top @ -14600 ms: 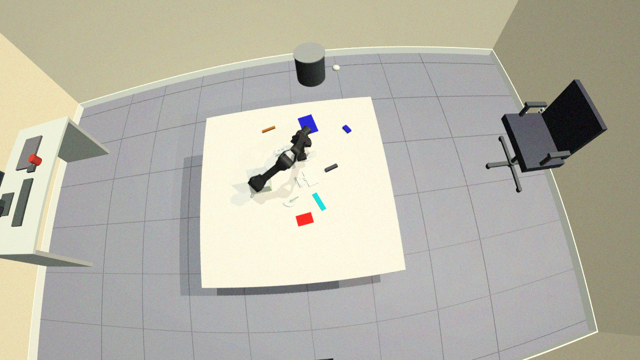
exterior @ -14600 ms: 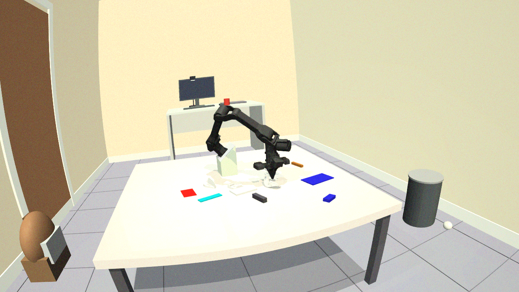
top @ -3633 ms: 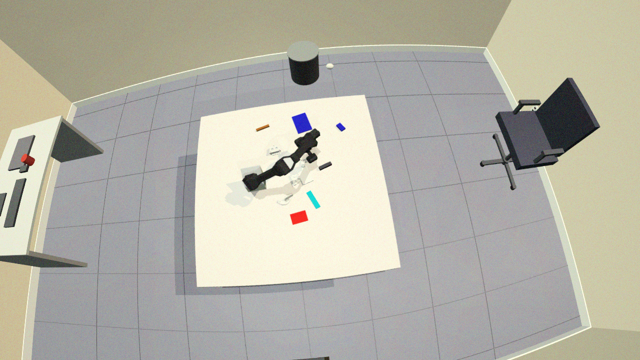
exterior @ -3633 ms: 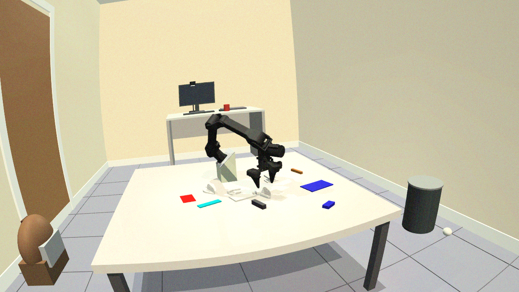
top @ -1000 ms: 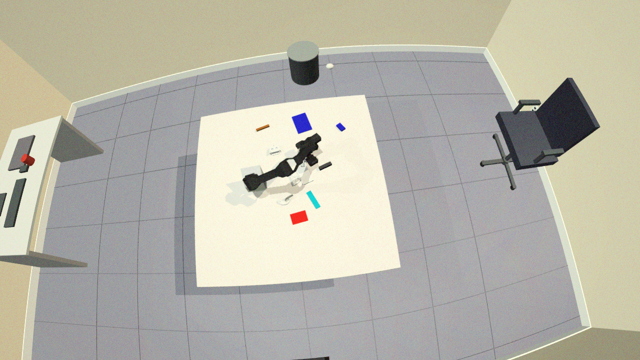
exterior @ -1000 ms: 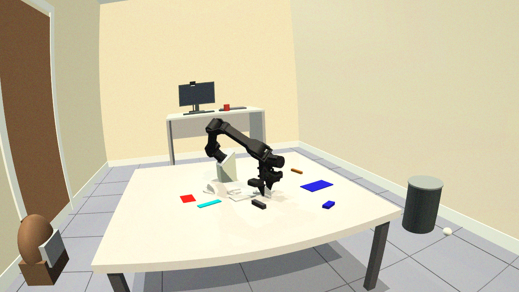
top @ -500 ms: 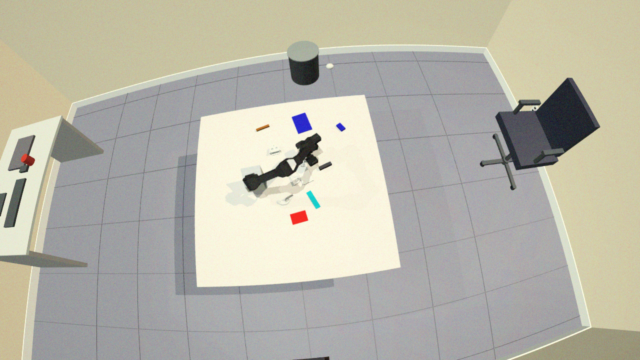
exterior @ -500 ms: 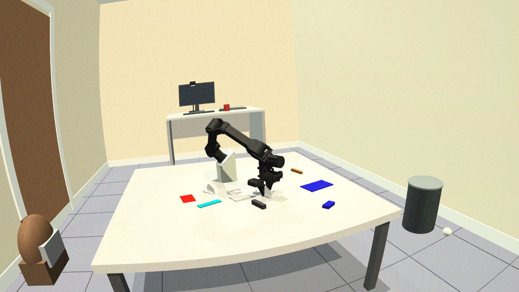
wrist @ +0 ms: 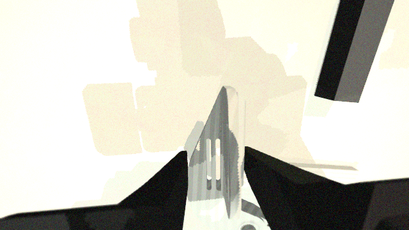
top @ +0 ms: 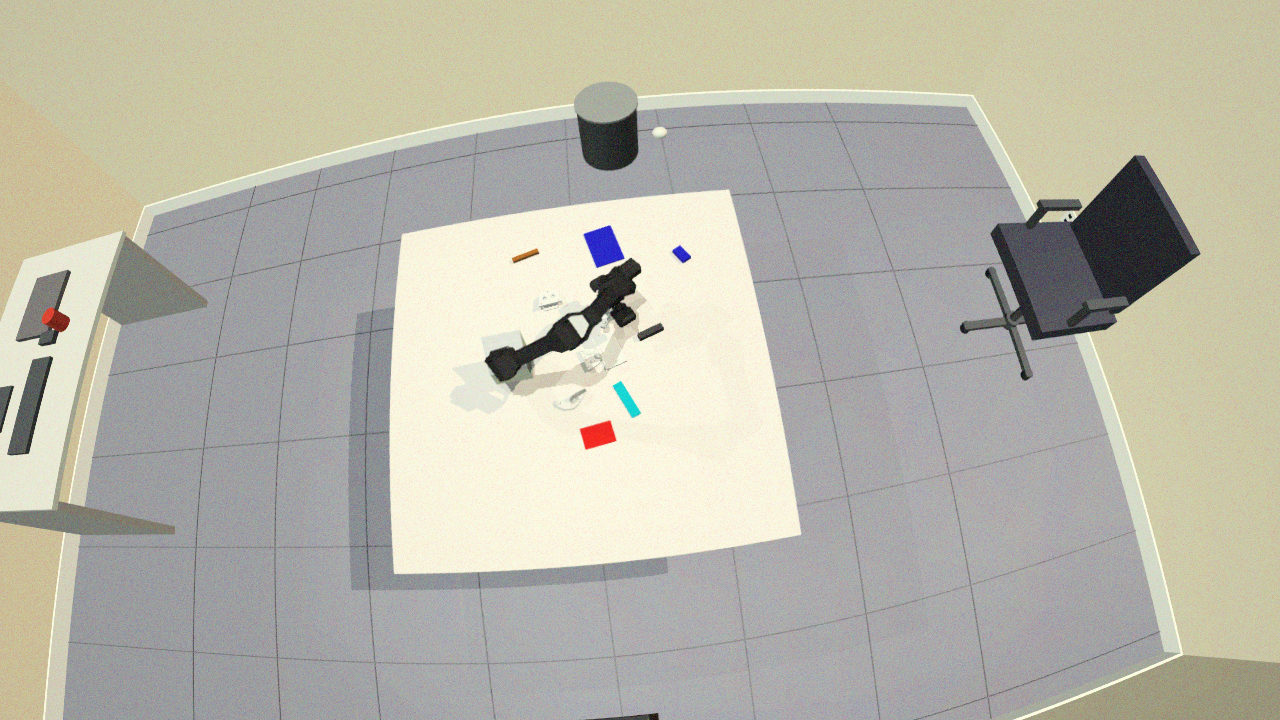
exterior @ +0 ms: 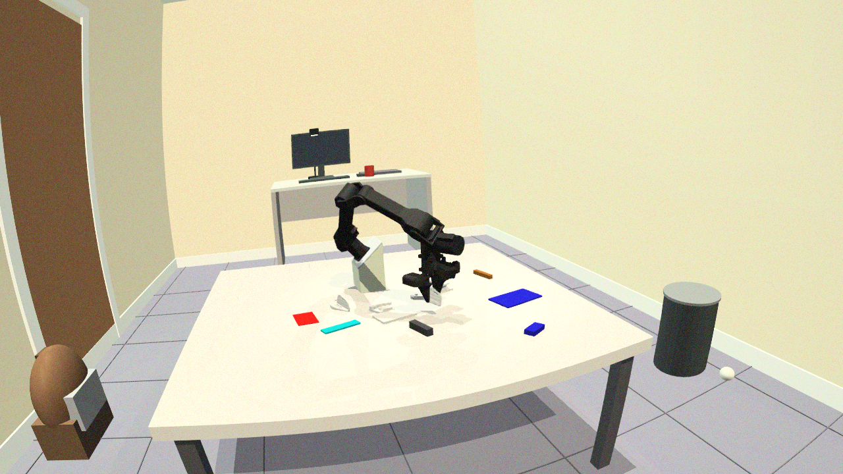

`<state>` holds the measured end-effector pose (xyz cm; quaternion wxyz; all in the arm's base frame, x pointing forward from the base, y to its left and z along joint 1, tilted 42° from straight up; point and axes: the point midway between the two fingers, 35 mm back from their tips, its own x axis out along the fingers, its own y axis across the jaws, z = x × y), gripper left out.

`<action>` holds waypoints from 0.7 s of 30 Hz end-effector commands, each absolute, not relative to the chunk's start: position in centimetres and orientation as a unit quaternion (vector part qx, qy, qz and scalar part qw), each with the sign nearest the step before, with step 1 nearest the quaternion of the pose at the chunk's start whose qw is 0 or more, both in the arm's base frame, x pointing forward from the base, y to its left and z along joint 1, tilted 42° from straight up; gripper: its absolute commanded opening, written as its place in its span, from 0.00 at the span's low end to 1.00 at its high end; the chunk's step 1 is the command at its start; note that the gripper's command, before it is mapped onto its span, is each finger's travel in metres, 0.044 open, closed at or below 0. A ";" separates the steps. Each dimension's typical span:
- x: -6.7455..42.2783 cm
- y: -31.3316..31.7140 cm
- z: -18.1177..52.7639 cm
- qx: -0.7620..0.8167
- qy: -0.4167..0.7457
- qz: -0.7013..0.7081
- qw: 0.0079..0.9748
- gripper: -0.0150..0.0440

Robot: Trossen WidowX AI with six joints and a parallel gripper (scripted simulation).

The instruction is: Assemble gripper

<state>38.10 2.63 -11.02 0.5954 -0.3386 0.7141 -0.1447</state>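
Observation:
My gripper [exterior: 433, 294] [wrist: 214, 155] points down, low over the table, and is shut on a white jaw. This jaw [exterior: 436, 298] [wrist: 234, 153] is a pointed, ribbed part with two slots, upright between the fingertips. Behind it in the wrist view a white part with a round ring [wrist: 248, 227] shows at the bottom edge; I cannot tell whether it is the gripper base. Another curved white part [top: 567, 402] [exterior: 340, 304] stands apart. A small white part [top: 591, 360] [exterior: 380, 307] lies nearer. A white part with holes [top: 547, 300] lies behind the arm. Pins and teeth are unclear.
A dark bar [top: 650, 331] [exterior: 421, 327] [wrist: 351, 57] lies near the gripper. A cyan strip [top: 626, 399] [exterior: 340, 326], red plate [top: 597, 435] [exterior: 305, 318], blue plate [top: 604, 247] [exterior: 516, 297], blue block [top: 682, 254] [exterior: 534, 328] and orange bar [top: 525, 256] [exterior: 483, 274] lie around.

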 end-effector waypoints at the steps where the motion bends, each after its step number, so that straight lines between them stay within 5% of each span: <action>1: 38.4 3.8 -9.9 -0.336 0.711 -0.144 0.601 0.48; 21: 37.2 4.1 -7.1 -0.321 0.707 -0.163 0.609 0.48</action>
